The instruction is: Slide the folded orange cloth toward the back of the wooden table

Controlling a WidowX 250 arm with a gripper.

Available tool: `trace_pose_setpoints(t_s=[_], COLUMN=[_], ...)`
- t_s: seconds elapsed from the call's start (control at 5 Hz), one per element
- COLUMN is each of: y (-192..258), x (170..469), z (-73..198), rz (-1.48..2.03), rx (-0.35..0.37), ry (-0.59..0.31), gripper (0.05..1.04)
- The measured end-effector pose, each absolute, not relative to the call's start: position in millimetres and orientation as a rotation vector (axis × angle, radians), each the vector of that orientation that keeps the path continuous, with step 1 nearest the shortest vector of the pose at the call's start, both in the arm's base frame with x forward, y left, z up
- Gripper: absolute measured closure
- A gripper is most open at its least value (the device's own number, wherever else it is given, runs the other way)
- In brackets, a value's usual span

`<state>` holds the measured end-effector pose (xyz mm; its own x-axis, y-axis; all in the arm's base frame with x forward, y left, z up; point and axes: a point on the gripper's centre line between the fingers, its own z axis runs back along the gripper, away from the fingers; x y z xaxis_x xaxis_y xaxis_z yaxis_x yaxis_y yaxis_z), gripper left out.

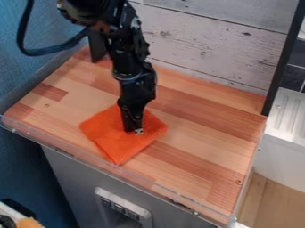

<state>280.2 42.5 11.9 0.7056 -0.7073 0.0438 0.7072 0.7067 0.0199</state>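
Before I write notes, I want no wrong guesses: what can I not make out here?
All in the camera view:
- Contact of the black two-finger gripper with the flat orange cloth: the gripper covers it, so a grip is uncertain.
- Brown wood-striped counter under the cloth: covered.
- White ribbed unit: cut off by the right edge.
- Small tan object: cut off by the bottom edge.

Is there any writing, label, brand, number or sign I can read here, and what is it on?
None that I can read.
Panel on the grey front: small dark squares, too blurred to tell whether they bear marks.
Pincer: a small black-and-white patch near its tip, too small to make out.
Orange cloth: no lettering visible.
Wooden top: only grain and knots, no readable text.
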Motion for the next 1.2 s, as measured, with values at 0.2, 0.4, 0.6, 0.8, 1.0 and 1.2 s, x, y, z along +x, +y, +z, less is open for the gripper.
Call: trace_pose_setpoints(t_s=[0.2,0.4,0.6,0.8,1.0,1.2], y=[55,67,81,92,105,115], x=[287,300,313,325,342,357], z=[12,10,11,11,11,11], rz=[-0.713,-0.611,-0.487,-0.362,-0.247,-0.158], rx=[-0.024,-0.042,-0.051,-0.055,-0.052,-0.036], ry=[-0.050,-0.047,-0.035,-0.009,0.022,0.043], gripper=[1.021,1.021,1.021,1.021,1.021,1.021])
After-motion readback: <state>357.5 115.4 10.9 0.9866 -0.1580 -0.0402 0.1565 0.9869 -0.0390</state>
